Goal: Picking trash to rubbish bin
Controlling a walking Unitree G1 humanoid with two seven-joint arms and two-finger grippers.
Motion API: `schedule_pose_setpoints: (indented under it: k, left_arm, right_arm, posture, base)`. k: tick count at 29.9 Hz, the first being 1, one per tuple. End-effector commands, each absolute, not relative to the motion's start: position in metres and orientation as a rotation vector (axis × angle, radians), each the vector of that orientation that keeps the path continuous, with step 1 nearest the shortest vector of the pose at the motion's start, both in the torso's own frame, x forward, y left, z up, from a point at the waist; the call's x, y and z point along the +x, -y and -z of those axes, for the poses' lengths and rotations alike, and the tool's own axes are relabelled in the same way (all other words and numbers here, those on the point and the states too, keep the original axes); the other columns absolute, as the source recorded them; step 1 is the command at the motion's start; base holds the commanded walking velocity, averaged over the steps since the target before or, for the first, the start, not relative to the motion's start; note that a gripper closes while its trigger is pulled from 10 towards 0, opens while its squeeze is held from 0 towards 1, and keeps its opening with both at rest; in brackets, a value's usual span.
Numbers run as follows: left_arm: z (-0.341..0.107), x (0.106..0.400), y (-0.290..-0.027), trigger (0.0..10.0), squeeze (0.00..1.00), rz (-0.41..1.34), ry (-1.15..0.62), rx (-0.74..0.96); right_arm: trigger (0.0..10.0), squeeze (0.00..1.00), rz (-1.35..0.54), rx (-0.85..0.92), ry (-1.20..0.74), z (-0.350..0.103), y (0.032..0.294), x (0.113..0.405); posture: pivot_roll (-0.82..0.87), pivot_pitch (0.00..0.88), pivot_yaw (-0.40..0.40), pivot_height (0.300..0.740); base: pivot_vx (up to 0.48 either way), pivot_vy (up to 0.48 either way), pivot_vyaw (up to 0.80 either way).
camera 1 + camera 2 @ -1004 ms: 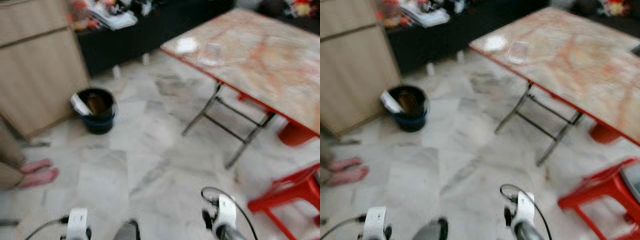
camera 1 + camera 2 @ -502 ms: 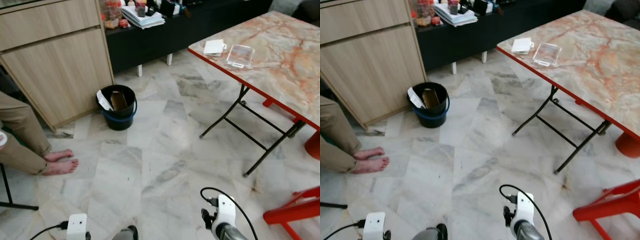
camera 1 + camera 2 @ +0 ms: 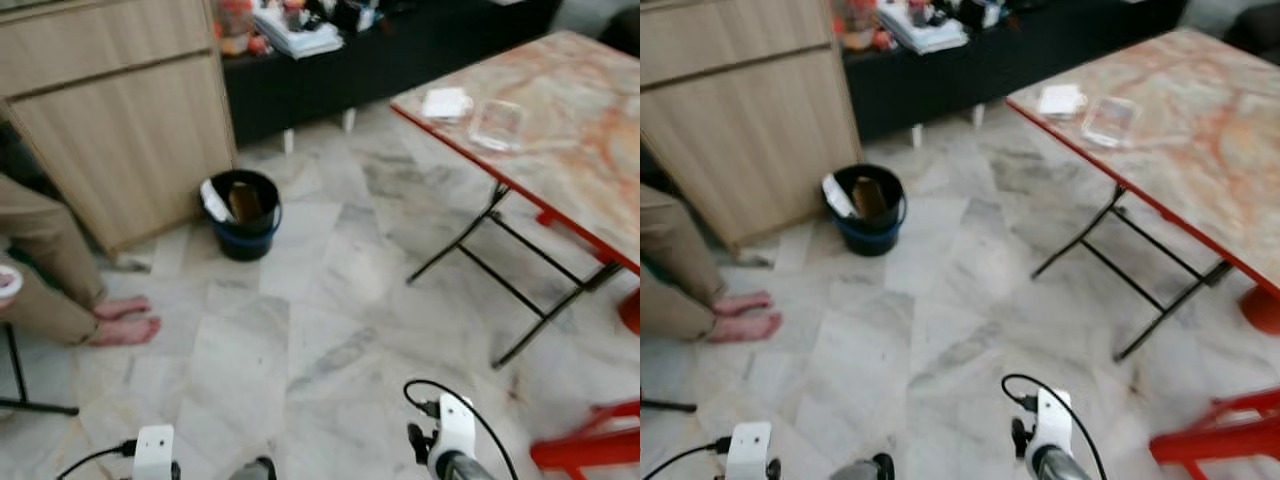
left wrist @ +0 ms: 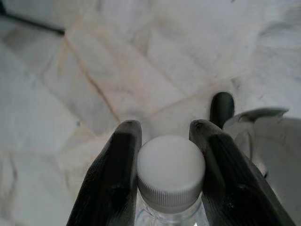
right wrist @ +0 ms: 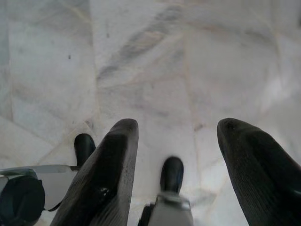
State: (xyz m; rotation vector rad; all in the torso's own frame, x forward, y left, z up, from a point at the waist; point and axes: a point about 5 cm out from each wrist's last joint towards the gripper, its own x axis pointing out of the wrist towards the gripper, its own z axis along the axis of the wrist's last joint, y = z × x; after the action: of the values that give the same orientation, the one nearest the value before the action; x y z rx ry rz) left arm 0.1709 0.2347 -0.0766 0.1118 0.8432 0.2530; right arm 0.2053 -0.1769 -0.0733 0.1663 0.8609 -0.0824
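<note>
A black rubbish bin (image 3: 243, 213) with a blue band stands on the marble floor by a wooden cabinet (image 3: 120, 130); it holds a brown piece and a white scrap. My left gripper (image 4: 164, 136) is shut on a clear plastic bottle with a white cap (image 4: 170, 172), held over the floor. My right gripper (image 5: 178, 132) is open above the floor with nothing between its fingers. Both wrists (image 3: 155, 455) (image 3: 450, 445) sit low at the bottom of the head views.
A folding table with a marble top and red rim (image 3: 560, 120) stands to the right, with a white packet (image 3: 446, 102) and a clear container (image 3: 497, 122) on it. A red stool (image 3: 590, 450) is at bottom right. A person's bare feet (image 3: 125, 320) rest at left.
The camera has shifted; the whole scene sits a little differently and is slightly blurred. The bin looks a bit nearer the middle. Both grippers hold as before.
</note>
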Motion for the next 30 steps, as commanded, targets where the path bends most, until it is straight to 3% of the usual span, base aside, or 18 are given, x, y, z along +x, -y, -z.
schedule_pose_setpoints:
  k: [1, 23, 30]
  left_arm:
    - [0.0810, 0.1604, -0.2373, 10.0, 0.00, -0.260, -0.881, 0.127]
    - [0.0829, 0.1564, -0.2375, 10.0, 0.00, -0.274, -0.897, 0.120]
    - [0.0840, 0.1542, -0.2374, 10.0, 0.00, -0.278, -0.904, 0.117]
  right_arm:
    - [10.0, 0.00, 0.073, 0.166, -0.867, 0.0743, 0.1731, 0.2041]
    - [10.0, 0.00, 0.051, 0.129, -0.873, 0.0752, 0.1737, 0.2021]
    - [10.0, 0.00, 0.057, 0.121, -0.870, 0.0748, 0.1746, 0.2027]
  posture:
    - [0.11, 0.214, -0.041, 0.740]
    - [0.10, 0.197, -0.048, 0.740]
    - [0.10, 0.180, -0.047, 0.740]
  base:
    - [0.412, 0.000, 0.00]
    - [0.412, 0.000, 0.00]
    - [0.412, 0.000, 0.44]
